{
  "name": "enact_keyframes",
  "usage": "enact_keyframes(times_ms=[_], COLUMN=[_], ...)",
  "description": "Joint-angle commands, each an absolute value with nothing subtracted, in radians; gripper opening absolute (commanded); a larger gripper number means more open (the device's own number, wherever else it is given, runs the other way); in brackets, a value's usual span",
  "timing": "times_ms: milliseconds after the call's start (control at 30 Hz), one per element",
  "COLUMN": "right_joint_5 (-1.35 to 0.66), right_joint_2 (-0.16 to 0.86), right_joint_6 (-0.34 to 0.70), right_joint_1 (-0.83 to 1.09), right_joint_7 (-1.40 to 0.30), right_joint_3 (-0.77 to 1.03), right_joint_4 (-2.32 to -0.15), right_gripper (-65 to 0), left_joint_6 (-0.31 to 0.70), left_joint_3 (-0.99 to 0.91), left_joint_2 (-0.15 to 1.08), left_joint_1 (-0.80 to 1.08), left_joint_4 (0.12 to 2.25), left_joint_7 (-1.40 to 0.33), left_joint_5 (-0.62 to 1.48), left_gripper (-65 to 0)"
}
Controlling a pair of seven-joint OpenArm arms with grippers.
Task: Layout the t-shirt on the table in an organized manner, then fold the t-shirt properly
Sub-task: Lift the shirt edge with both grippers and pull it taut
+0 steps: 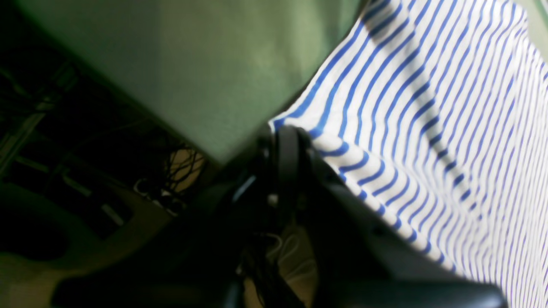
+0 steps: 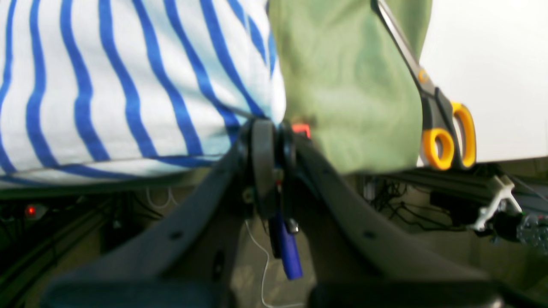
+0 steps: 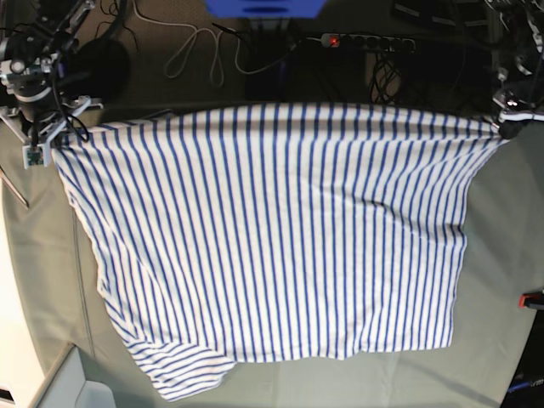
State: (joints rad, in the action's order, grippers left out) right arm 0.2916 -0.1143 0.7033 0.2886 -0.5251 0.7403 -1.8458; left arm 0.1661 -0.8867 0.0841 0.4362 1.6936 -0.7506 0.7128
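the t-shirt [image 3: 272, 229] lies spread over the desk [image 3: 501, 272], its blue stripes running from the far edge toward the near edge in the base view. the far hem is pulled into a nearly straight line along the far edge of the desk, stretched between the two tools. the right tool [image 3: 53, 136], at that view's left, is clenched on one corner of the hem; its wrist view shows the jaws closed on the striped cloth, with scissors [image 2: 445, 128] lying off to the side. the left tool [image 3: 503, 126], at the view's right, is likewise clenched on the opposite corner, the fabric fanning away from its tip in the left wrist view. the held edge is the long axis. the rest of the garment trails toward the near edge, where one sleeve [image 3: 183, 374] sits bunched at the near left. judged from this, the layout step is in hand, and any smoothing pull would run across the stripes, along the hem.
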Motion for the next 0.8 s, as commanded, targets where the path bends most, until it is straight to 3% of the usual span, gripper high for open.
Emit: enact_keyframes(times_ms=[0,100,767], right_joint_5=[0.291,0.291,0.292], right_joint_2=[-0.107,-0.107,-0.105], right_joint_6=[0.698,0.698,0.698], right_joint_1=[0.288,0.289,0.246], right_joint_7=[-0.510,-0.509,-0.513], right_joint_3=[0.745,0.745,0.633], right_joint_4=[-1.863,-1.863,-1.842], right_gripper=[-65.0,-65.0,-65.0], left_joint_6=[0.170,0.170,0.170], left_joint_3=[-0.918,-0.983,-0.964], left_joint_2=[0.081,0.054,0.048], left_joint_1=[0.441,0.430,0.308], left_joint_4=[1.715,1.722,1.681], left_joint_7=[-0.720,-0.730,-0.731], left_joint_5=[0.719,0.719,0.708], left_gripper=[-64.8,-64.8,-64.8])
